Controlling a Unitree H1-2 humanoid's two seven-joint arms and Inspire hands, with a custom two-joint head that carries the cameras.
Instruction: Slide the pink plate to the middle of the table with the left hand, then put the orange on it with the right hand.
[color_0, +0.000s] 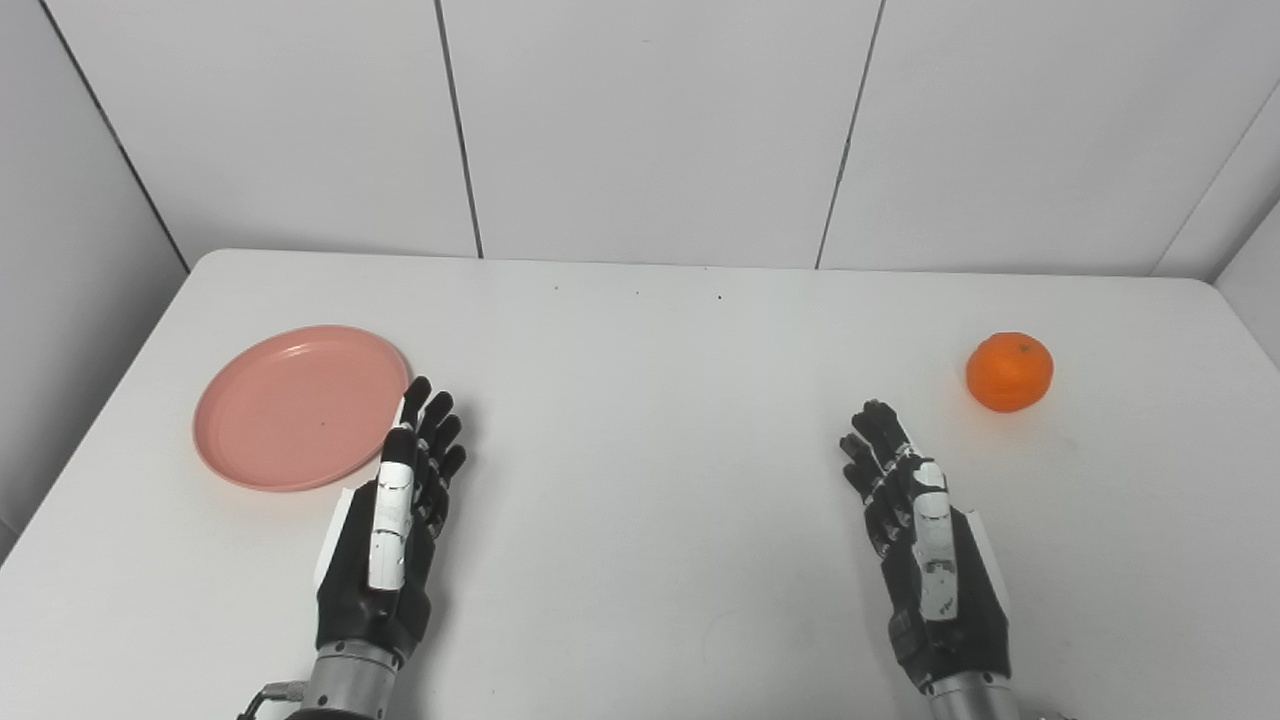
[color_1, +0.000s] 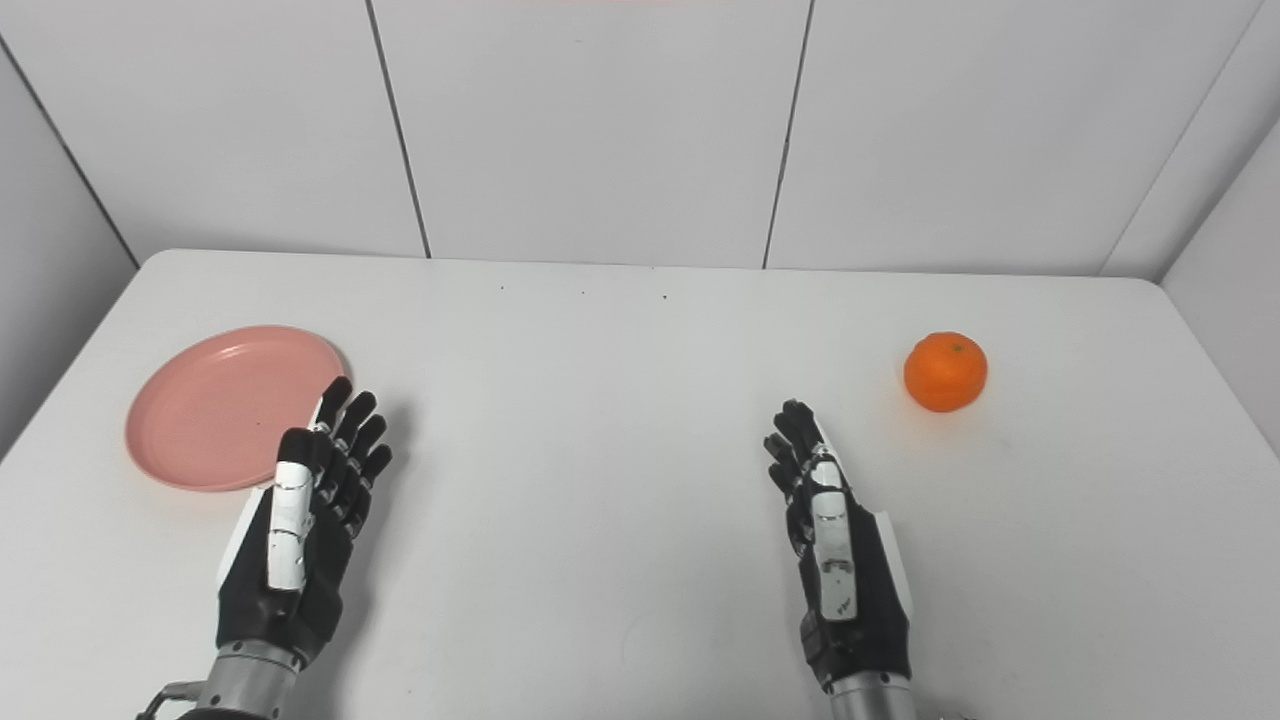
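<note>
White wall panels stand behind a white table (color_0: 640, 330). On its left side lies the pink plate (color_0: 300, 405), empty. The left hand (color_0: 395, 520) rests just beside the plate's right rim, fingers straight and spread, holding nothing. The right hand (color_0: 925, 530) is likewise open and empty. The orange (color_0: 1009, 371) sits near it, apart, at the table's right.

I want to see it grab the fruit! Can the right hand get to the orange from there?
Probably yes. The right hand is open, and the orange sits just beyond it, a little to the right, with only bare table between them.
</note>
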